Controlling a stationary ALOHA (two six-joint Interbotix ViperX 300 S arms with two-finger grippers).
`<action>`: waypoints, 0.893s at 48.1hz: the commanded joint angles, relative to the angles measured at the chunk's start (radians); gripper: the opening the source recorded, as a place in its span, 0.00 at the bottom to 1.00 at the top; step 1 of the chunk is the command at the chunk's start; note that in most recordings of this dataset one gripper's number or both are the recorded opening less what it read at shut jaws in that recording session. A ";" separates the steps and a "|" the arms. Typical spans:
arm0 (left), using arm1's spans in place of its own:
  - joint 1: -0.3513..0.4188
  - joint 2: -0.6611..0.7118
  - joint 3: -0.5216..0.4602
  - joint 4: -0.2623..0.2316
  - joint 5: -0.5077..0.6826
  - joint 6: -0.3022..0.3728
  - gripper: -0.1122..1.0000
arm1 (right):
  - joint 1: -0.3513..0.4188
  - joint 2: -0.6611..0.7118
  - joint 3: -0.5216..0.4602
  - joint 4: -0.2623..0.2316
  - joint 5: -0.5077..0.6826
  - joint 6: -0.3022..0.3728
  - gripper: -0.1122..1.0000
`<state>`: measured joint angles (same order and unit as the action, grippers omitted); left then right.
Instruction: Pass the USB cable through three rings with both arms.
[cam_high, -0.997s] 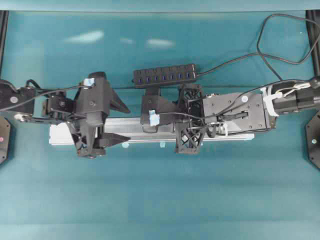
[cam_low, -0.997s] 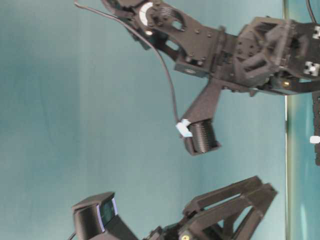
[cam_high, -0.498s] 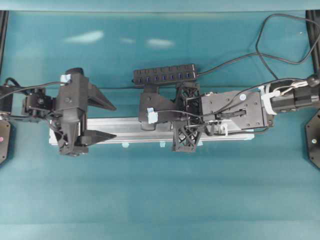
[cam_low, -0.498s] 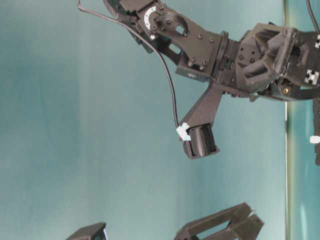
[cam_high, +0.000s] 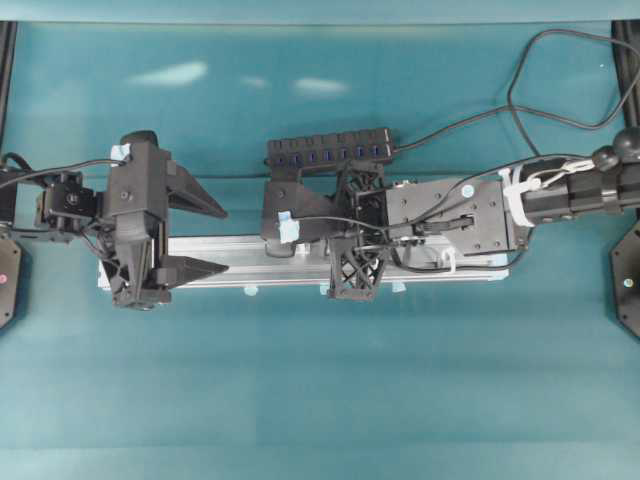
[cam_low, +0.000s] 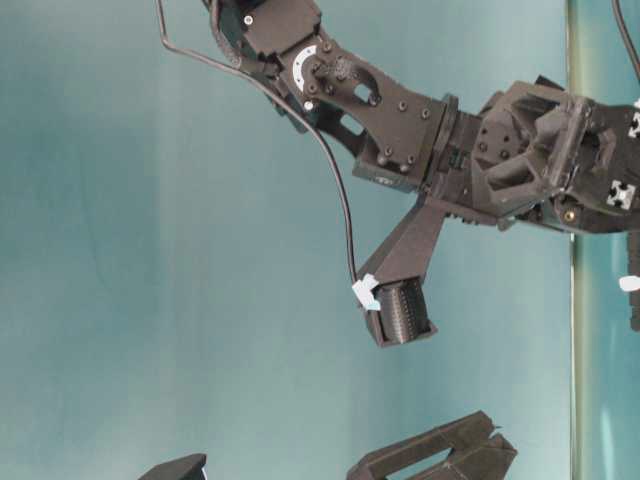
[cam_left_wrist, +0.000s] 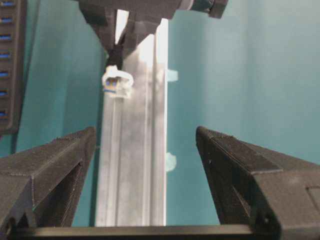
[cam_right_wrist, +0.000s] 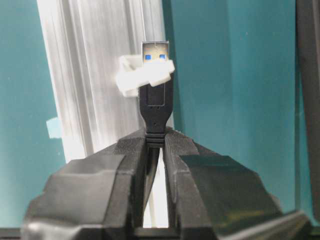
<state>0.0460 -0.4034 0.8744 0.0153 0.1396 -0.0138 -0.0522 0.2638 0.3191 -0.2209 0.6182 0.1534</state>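
1. Overhead view: the right gripper (cam_high: 283, 226) reaches across the middle of the silver rail (cam_high: 230, 247), its jaws pinched together, while the left gripper (cam_high: 205, 240) waits at the rail's far left end with its two pointed fingers spread wide, one on either side of the rail. The multi-port hub (cam_high: 330, 152) lies just behind the right gripper, apart from the rail. The gap between the two grippers is bare rail — judged to be the stretch the plug has yet to cross.

2. Table-level view: only the right arm (cam_low: 400, 130) shows clearly, angled downward, with a thin cord (cam_low: 335, 170) looping from it to a blue tape patch (cam_low: 365, 290) at the finger. Whether anything is held cannot be told from here; the dark shapes at the bottom edge are too cropped to name.

3. Left wrist view: the left gripper's fingers (cam_left_wrist: 55, 165) stand far apart and hold nothing. Straight ahead between them runs the rail, and further along it a whitish ring (cam_left_wrist: 116, 82) with the plug's blue-tipped end poking through — the open jaws look ready to receive it.

4. Right wrist view: the right gripper's pads (cam_right_wrist: 132, 155) are closed tight on the USB cable (cam_right_wrist: 156, 107) just behind the plug. The plug points directly away from the gripper and its metal tip sits inside the ring (cam_right_wrist: 145, 74) — gripping close to the plug keeps it stiff enough to aim.
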 joint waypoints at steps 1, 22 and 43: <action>0.005 -0.012 -0.011 0.002 -0.006 -0.002 0.89 | -0.008 -0.003 -0.018 -0.003 -0.008 -0.011 0.03; 0.014 -0.009 -0.014 0.002 -0.006 -0.002 0.89 | 0.021 0.000 -0.015 -0.003 -0.031 -0.014 0.03; 0.014 0.067 -0.014 0.002 -0.021 0.000 0.89 | 0.015 0.002 -0.021 -0.003 -0.117 -0.009 0.03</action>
<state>0.0583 -0.3543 0.8744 0.0153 0.1335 -0.0138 -0.0368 0.2761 0.3083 -0.2224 0.5139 0.1488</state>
